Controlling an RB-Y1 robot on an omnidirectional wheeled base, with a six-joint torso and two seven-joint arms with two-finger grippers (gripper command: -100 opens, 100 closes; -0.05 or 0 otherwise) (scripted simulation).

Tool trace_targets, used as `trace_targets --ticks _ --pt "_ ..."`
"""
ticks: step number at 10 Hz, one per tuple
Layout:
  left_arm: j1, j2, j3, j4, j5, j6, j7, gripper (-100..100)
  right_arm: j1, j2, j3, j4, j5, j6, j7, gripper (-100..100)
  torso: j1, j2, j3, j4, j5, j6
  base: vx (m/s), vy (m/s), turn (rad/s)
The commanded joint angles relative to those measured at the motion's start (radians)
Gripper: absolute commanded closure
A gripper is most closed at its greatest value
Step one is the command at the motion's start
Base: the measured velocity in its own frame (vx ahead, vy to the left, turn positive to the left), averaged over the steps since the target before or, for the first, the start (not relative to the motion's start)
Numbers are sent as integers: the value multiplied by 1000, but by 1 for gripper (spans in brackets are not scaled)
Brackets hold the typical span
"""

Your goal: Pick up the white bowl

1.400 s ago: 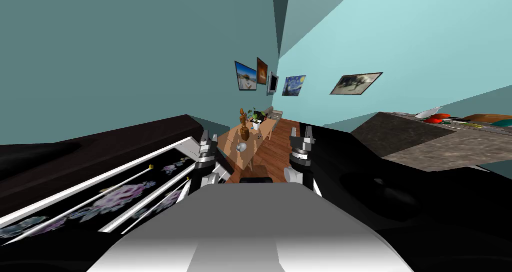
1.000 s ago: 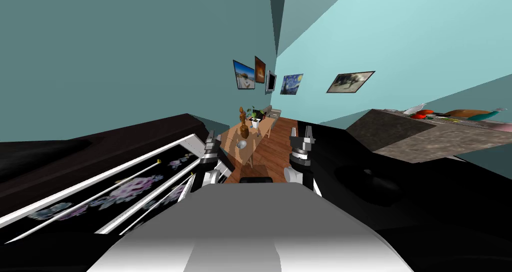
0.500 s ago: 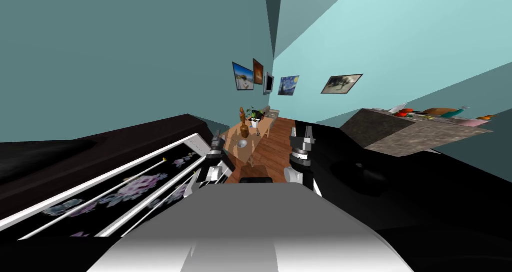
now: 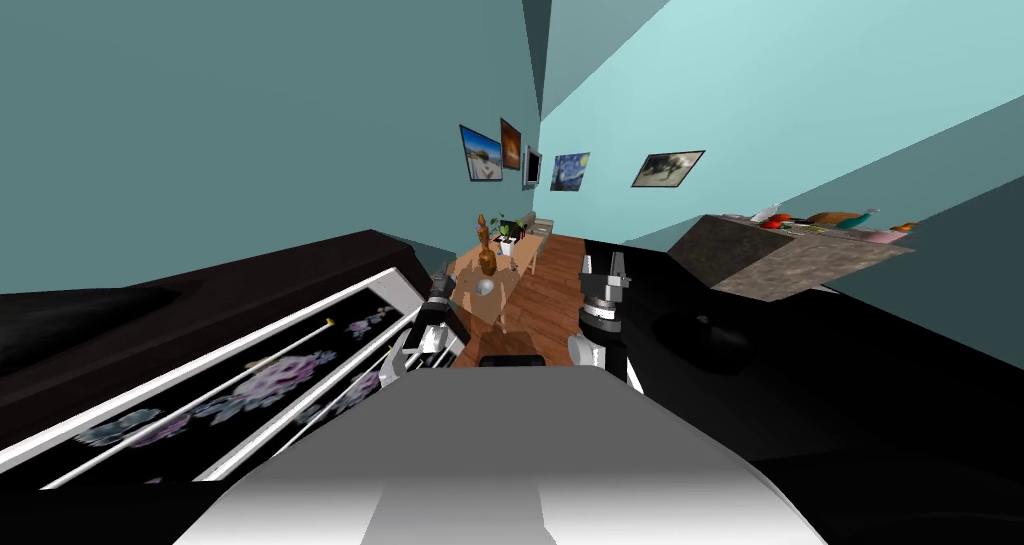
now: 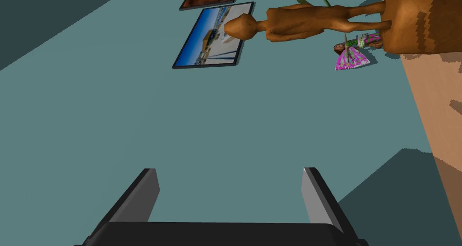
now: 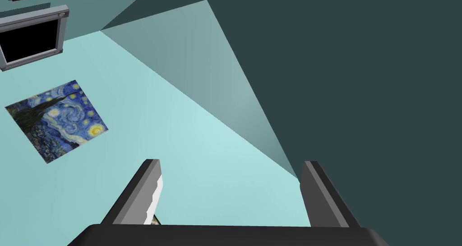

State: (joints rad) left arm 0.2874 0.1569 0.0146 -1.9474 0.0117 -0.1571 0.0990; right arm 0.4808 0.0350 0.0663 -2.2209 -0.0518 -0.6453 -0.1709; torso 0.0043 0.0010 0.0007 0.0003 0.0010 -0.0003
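Head view: the white bowl is far off ahead between my arms, a tiny pale shape in front of the brown vase on a wooden tabletop. It is too small for me to read how it sits. Both arms are raised just ahead of me, well apart from that tabletop. The left tool is canted toward the middle, beside a white-framed floral panel on dark furniture at my left. The right tool points straight ahead, its two fingers standing apart. Farther on between the arms, the wooden tabletop stands on a wood floor. It carries a brown vase, a carved figure behind the vase and the white bowl in front of it.

Left wrist view: the left tool's fingers are spread wide and open onto bare teal wall. Beyond them, off past one finger, I see the carved figure and the vase on the wooden tabletop. A pink butterfly-shaped thing lies just beside the vase. A framed picture hangs on the wall behind the figure's head.

Right wrist view: the right tool's fingers also stand wide apart, gripping nothing.
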Motion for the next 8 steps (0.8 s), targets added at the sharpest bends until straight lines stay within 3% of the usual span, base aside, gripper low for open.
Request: trace_targets --ticks 1,2,3,5,8 --pt "-30 1 -9 43 6 45 6 -100 0 0 0 0 0 0 0 0 0 0 0 0 0 0 -19 47 -80" --pt "-59 6 -14 70 14 79 15 -100 0 0 0 0 0 0 0 0 -1 0 0 0 0 0 -27 74 -171" --pt "-59 6 -14 78 14 83 15 -100 0 0 0 0 0 0 0 0 1 0 0 0 0 1 -21 57 -55" --pt "-116 13 -23 145 28 152 33 -100 0 0 0 0 0 0 0 0 -1 -1 0 0 0 0 -20 52 -107" --pt "-146 16 -29 186 36 204 42 -100 0 0 0 0 0 0 0 0 0 0 0 0 0 0 -24 51 -77"
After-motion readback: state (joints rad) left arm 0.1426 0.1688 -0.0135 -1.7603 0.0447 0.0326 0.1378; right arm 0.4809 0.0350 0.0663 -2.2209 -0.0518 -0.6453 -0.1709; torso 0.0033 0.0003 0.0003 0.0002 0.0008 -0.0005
